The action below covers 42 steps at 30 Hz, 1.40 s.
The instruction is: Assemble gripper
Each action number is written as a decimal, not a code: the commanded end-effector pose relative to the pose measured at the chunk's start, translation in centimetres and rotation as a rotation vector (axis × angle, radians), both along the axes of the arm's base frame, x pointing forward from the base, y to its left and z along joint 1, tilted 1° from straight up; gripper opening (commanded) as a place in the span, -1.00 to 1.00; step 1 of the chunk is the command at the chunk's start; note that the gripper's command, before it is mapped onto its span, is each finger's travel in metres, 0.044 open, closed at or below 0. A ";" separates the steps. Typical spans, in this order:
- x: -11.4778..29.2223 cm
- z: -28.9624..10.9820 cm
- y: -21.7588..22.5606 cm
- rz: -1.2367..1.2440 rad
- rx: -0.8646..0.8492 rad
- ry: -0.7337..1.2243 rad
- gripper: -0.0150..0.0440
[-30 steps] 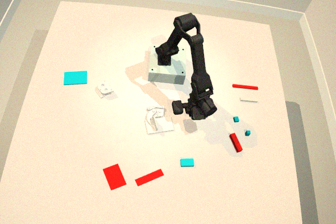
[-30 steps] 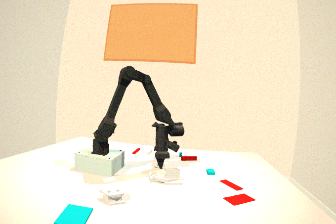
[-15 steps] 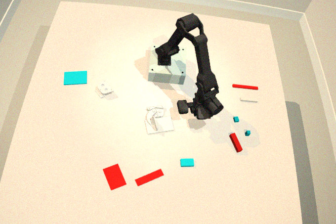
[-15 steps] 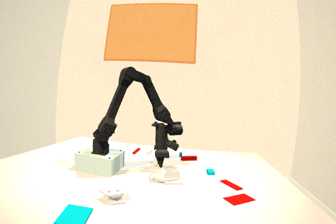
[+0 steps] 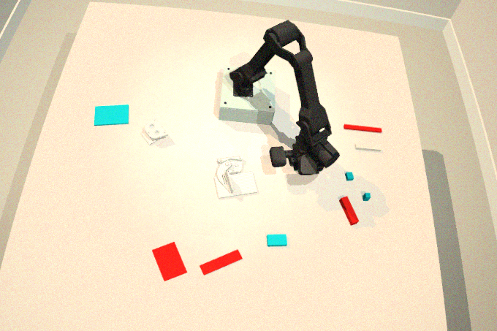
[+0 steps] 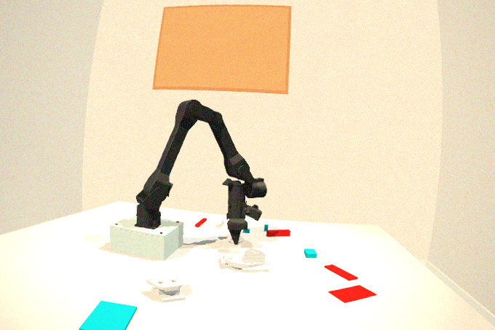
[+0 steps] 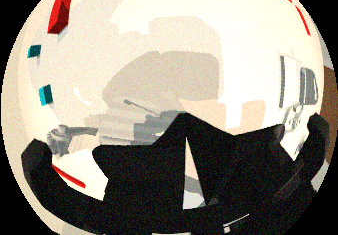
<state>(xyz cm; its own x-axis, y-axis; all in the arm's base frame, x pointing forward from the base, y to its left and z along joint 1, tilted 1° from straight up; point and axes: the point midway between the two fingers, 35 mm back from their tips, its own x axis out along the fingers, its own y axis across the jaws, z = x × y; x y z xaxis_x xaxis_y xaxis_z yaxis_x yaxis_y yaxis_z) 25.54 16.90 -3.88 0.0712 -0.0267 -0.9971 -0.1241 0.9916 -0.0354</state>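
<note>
My gripper (image 6: 236,241) (image 7: 183,117) is shut, tips down low over the table, right of the gripper base; its tips are hidden in the top view. The white gripper base (image 5: 246,183) lies at the middle of the table. A curved white jaw (image 5: 221,174) shows over its left part; whether it sits on a pin I cannot tell. A slim pale part (image 7: 142,108) shows just left of my fingertips in the wrist view, perhaps the other jaw, partly hidden and hard to tell from shadows. The white housing plate (image 5: 156,128) (image 6: 167,280), with holes, rests raised at the left.
The arm stands on a pale green box (image 5: 245,115) (image 6: 137,241). Red bars (image 5: 362,128) (image 5: 348,210) (image 5: 221,261), a red sheet (image 5: 169,261), cyan slabs (image 5: 111,115) (image 5: 276,240), two teal cubes (image 5: 348,176) (image 5: 366,196) and a white strip (image 5: 367,147) lie around.
</note>
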 end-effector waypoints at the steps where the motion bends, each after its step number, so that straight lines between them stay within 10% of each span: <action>1: -1.4 -1.0 1.8 0.026 0.026 0.044 -0.49; 42: -1.7 -1.1 2.5 0.026 0.027 0.044 -0.49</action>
<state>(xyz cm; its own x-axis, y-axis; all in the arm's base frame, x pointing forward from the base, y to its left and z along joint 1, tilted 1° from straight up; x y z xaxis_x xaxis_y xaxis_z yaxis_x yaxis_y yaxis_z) 25.14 18.14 -3.96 0.0753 -0.0285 -0.9967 -0.1215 0.9919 -0.0376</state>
